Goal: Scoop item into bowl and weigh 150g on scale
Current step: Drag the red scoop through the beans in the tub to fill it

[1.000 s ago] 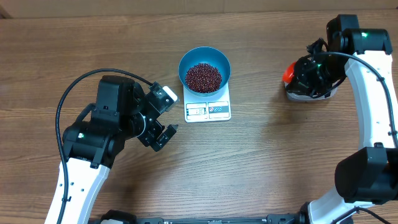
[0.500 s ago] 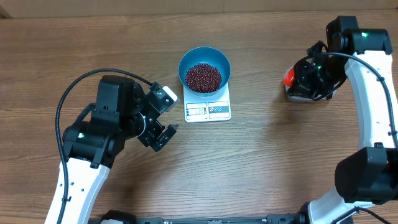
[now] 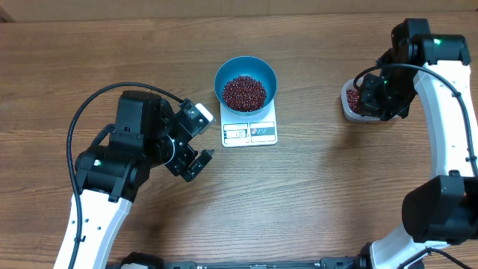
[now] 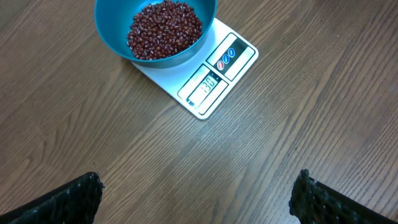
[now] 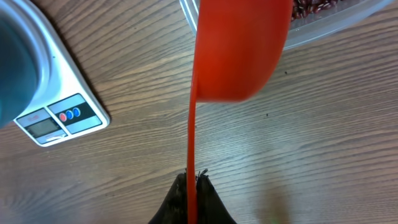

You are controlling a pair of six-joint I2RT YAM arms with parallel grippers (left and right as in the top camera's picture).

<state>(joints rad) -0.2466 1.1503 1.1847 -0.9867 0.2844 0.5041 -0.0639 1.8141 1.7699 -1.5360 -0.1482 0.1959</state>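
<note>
Comparing with a second ago, the right gripper (image 5: 192, 178) has swung over the clear tub (image 3: 348, 109) at the far right. The red scoop (image 5: 241, 51), which showed bright beside it from above, is now covered by the arm in the overhead view, and a patch of beans shows in the tub instead. The left arm, bowl and scale have not shifted. The right jaws are pressed together on the tip of the scoop's thin handle. Its long axis runs straight out from the fingers, with the cup at the far end over the tub's rim. Whether the cup holds anything I cannot tell, since only its underside shows. The left gripper (image 4: 196, 198) hangs spread wide and empty above bare table, to the near left of the scale (image 3: 250, 132). The scale lies flat at mid-table with its display edge pointing to the near side. The blue bowl (image 3: 222, 75) sits on its far part, overhanging it, with a heap of beans (image 3: 244, 92) inside. The surface is brown wood-grain table (image 3: 314, 194), and little of the room beyond it shows.
</note>
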